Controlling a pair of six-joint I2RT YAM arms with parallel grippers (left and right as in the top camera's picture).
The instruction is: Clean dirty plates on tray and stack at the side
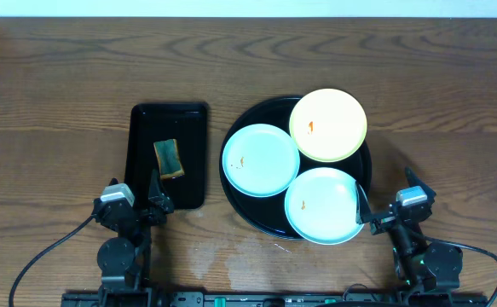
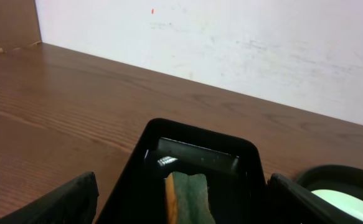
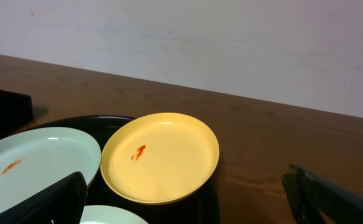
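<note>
Overhead: the tray [image 1: 246, 213] sits right of centre. It carries all three plates: the yellow plate [image 1: 328, 125] upper right, the left mint plate [image 1: 260, 159] and the lower mint plate [image 1: 322, 205]. Each shows a small orange smear.

Edges: the yellow plate reaches over the tray rim at the top, and the lower mint plate over it at the bottom right. The plates' rims meet near the tray's middle; which lies on top cannot be told.

The rectangular tray [image 1: 141, 136] lies left of centre with a sponge [image 1: 169, 159] inside. Only a narrow strip of wood separates the two trays.

The left gripper [image 1: 135, 186] is spread wide at the rectangular tray's lower edge, holding nothing. Its fingers [image 2: 56, 202] frame the sponge in the left wrist view.

The right gripper [image 1: 386, 192] is also spread wide and empty, with one finger just beside the lower mint plate's right edge.

Open room: bare wood runs across the top of the frame, in the right margin and at far left.
</note>
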